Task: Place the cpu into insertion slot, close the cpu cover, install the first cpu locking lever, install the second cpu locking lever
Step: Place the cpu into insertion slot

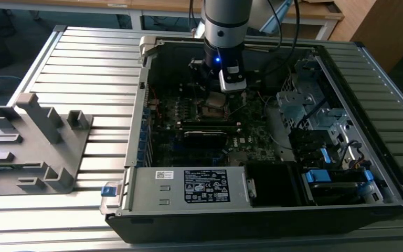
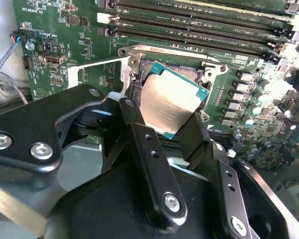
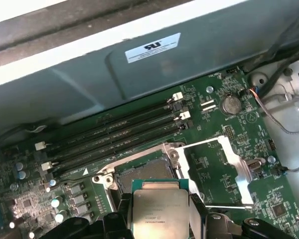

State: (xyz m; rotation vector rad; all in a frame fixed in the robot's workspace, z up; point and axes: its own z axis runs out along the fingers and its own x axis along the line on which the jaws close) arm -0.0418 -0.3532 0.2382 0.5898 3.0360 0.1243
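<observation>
The worktop (image 1: pixel 82 68) is a big grey metal top made of many long strips with thin grooves between them, and soft light makes the strips look pale and a bit shiny. On it, toward the exterior view's left, stands a grey plastic stand (image 1: pixel 30 152) with blocks and posts sticking up. Behind the worktop runs a light brown wooden desk (image 1: pixel 152 6). A brown wooden cupboard (image 1: pixel 383 26) is at the exterior view's right, and the floor (image 1: pixel 6 63) around the worktop is dark blue-grey.
</observation>
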